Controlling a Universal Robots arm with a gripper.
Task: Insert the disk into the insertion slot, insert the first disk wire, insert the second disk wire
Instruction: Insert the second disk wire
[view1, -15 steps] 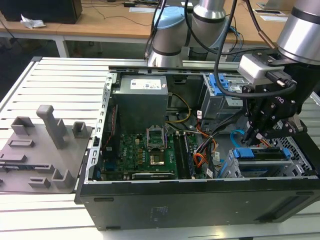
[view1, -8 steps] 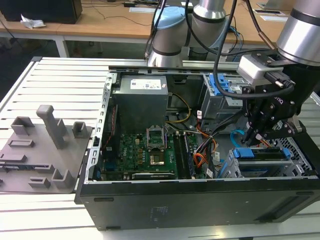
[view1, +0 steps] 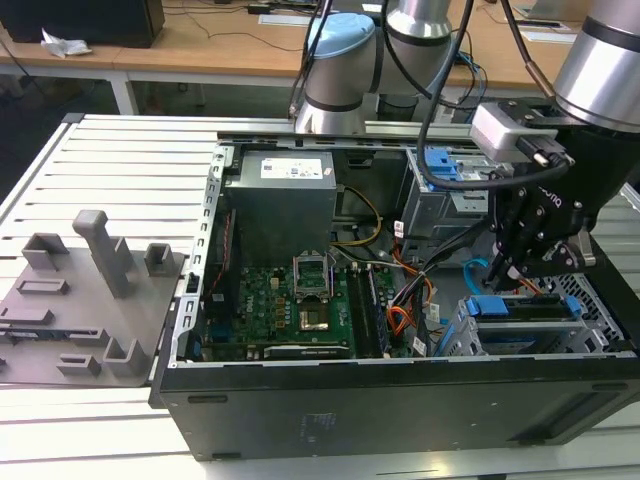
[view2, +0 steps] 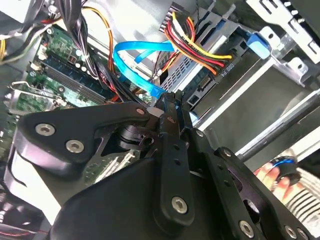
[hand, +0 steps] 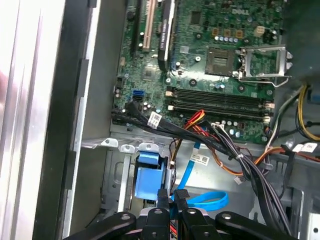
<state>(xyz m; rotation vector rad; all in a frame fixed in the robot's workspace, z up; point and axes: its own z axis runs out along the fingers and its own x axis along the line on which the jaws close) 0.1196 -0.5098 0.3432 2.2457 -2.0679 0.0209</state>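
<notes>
The disk (view1: 525, 322), silver in a blue carrier, lies inside the insertion slot (view1: 462, 338), a grey perforated cage at the case's corner on the exterior view's right. My gripper (view1: 508, 272) hovers just above the disk's inner end. Its fingers are shut on the plug end of the second disk wire (view2: 135, 57), a light-blue flat cable that loops away from the fingertips (view2: 170, 105). In the first wrist view my gripper (hand: 171, 197) pinches that cable (hand: 207, 200) beside the blue carrier (hand: 150, 177). The first disk wire (view2: 200, 42), a red, orange and black bundle, ends in a dark plug against the disk's edge.
The motherboard (view1: 290, 300) covers the case floor's left part in the exterior view, with the power supply (view1: 280, 205) behind it. A taller grey cage with a blue latch (view1: 440, 190) stands at the back. Cable bundles (hand: 240, 155) cross near the disk. A grey fixture tray (view1: 90, 290) lies outside the case.
</notes>
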